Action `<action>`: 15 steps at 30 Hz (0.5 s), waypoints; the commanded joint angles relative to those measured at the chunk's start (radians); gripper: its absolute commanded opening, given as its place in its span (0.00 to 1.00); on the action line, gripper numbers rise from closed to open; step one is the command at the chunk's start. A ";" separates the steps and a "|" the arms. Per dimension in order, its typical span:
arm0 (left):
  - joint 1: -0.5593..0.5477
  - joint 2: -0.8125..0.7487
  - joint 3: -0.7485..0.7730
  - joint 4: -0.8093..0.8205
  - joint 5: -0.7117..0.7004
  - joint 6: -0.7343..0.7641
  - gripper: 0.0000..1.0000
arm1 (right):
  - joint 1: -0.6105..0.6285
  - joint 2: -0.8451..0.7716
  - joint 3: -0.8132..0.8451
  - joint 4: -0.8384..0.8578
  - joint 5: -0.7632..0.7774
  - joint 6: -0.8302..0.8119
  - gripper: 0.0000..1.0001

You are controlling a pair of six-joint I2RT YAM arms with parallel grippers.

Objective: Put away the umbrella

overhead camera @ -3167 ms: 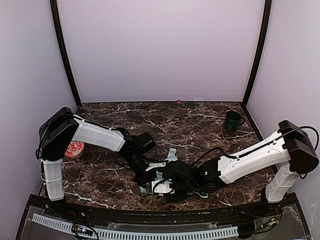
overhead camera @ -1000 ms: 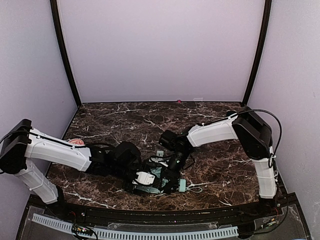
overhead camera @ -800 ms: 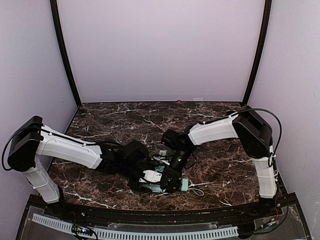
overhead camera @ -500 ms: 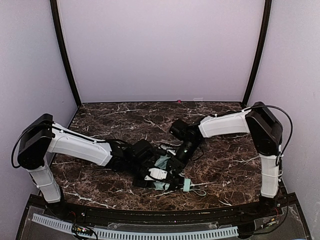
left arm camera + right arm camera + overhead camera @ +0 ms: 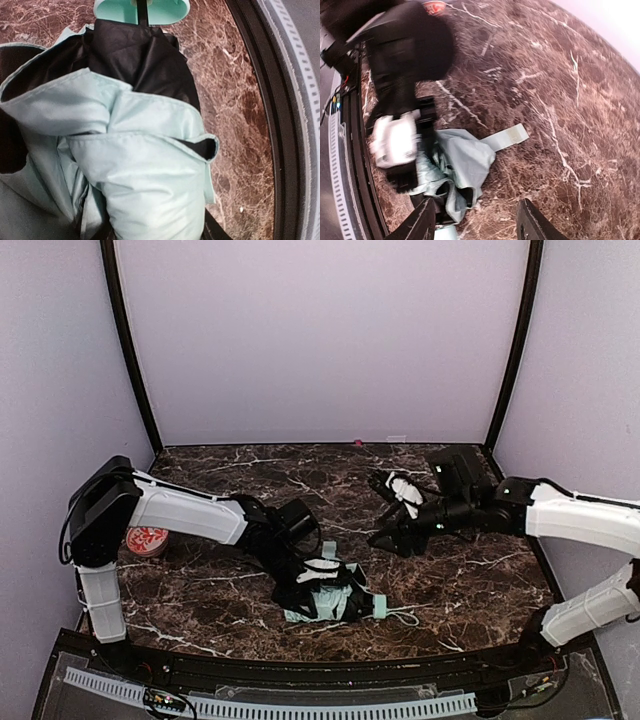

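Observation:
The umbrella (image 5: 318, 608) lies folded near the table's front edge, a crumpled bundle of pale mint fabric with black lining. Its mint handle (image 5: 379, 607) points right, trailing a thin strap. My left gripper (image 5: 320, 586) is down on the bundle. In the left wrist view the mint fabric (image 5: 150, 185) fills the space between my dark fingers, and the handle (image 5: 142, 7) sits at the top. My right gripper (image 5: 392, 538) hangs off to the right, apart from the umbrella. Its jaws (image 5: 477, 225) stand open over bare marble, with the umbrella (image 5: 465, 157) beyond them.
A red-and-white round container (image 5: 148, 538) sits at the left beside the left arm. The black front rail (image 5: 282, 150) runs just right of the bundle in the left wrist view. A flat mint closure tab (image 5: 509, 136) lies on the marble.
My right gripper has opened, left the umbrella and pulled back up and to the right. My left gripper has closed on the fabric bundle and has barely moved.

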 commanded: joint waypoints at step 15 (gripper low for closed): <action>0.069 0.259 0.022 -0.365 0.211 -0.099 0.05 | 0.472 0.347 -0.036 0.213 0.431 -0.420 0.69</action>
